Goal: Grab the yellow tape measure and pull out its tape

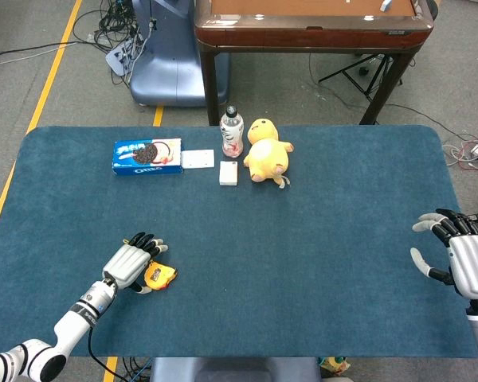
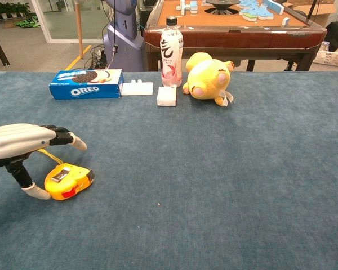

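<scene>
The yellow tape measure [image 1: 160, 275] [image 2: 69, 181] lies on the blue table cloth near the front left, with a short bit of yellow strap showing behind it. My left hand [image 1: 131, 263] [image 2: 22, 143] hovers over its left side with the fingers stretched out above it. The thumb [image 2: 34, 191] hangs down right beside the case; I cannot tell if it touches. Nothing is gripped. My right hand [image 1: 462, 253] is at the table's far right edge, fingers spread and holding nothing. It shows only in the head view.
Along the back stand an Oreo box [image 1: 147, 156] [image 2: 87, 83], a small white box [image 1: 197, 159], a white block [image 1: 229, 173], a drink bottle [image 1: 232, 132] [image 2: 171, 52] and a yellow plush toy [image 1: 267, 151] [image 2: 207, 72]. A brown table [image 1: 311, 32] stands behind.
</scene>
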You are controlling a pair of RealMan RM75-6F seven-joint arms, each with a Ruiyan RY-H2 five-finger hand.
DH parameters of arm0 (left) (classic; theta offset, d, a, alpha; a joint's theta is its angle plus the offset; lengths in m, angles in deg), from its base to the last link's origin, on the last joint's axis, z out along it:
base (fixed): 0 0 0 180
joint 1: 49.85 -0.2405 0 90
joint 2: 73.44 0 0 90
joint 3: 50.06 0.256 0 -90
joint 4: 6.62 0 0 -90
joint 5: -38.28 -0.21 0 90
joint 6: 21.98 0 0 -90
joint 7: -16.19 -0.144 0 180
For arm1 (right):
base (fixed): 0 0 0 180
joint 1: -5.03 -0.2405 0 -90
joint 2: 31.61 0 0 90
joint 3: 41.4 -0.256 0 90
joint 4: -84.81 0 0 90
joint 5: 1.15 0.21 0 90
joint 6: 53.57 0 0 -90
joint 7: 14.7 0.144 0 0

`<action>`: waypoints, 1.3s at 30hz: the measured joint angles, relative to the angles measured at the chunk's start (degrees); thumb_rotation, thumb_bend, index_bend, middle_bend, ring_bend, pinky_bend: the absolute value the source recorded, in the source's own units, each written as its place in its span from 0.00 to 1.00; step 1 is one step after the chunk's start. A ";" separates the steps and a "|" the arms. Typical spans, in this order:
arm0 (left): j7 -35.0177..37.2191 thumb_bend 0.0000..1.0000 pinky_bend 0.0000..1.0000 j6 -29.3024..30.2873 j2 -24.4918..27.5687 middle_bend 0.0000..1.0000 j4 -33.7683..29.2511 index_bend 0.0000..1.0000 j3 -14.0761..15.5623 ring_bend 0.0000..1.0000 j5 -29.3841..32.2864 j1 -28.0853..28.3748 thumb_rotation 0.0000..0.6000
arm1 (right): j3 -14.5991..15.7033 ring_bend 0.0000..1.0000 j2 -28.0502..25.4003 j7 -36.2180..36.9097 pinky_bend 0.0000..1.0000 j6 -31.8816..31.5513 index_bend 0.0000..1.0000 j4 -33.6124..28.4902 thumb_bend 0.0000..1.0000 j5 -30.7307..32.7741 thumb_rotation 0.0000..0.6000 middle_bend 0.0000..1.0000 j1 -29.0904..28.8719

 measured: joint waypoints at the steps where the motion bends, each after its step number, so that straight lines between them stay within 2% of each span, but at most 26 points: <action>1: 0.17 0.08 0.00 -0.11 -0.10 0.14 0.12 0.18 -0.19 0.01 0.06 0.15 1.00 | -0.01 0.19 0.01 0.08 0.19 0.01 0.40 0.06 0.41 0.02 1.00 0.31 0.00; 11: 0.02 0.08 0.00 1.35 -0.42 0.21 1.05 0.27 1.09 0.06 -3.24 -0.23 1.00 | -0.01 0.19 0.44 1.00 0.19 0.72 0.40 1.21 0.41 0.38 1.00 0.31 -0.20; 25: -0.96 0.08 0.00 1.86 -0.67 0.27 0.69 0.32 1.38 0.10 -3.95 -0.62 1.00 | -0.09 0.19 0.53 0.99 0.19 0.98 0.40 1.30 0.41 0.49 1.00 0.31 -0.35; 33: 2.50 0.08 0.00 2.86 -1.82 0.43 3.21 0.43 1.17 0.22 -5.36 -0.82 1.00 | -0.12 0.19 0.53 0.57 0.19 1.24 0.40 0.92 0.41 0.59 1.00 0.31 -0.49; 39: 7.84 0.08 0.00 3.98 -2.52 0.48 5.93 0.47 0.91 0.26 -6.88 -1.07 1.00 | -0.05 0.19 0.36 0.00 0.19 1.85 0.40 0.34 0.41 0.62 1.00 0.31 -0.78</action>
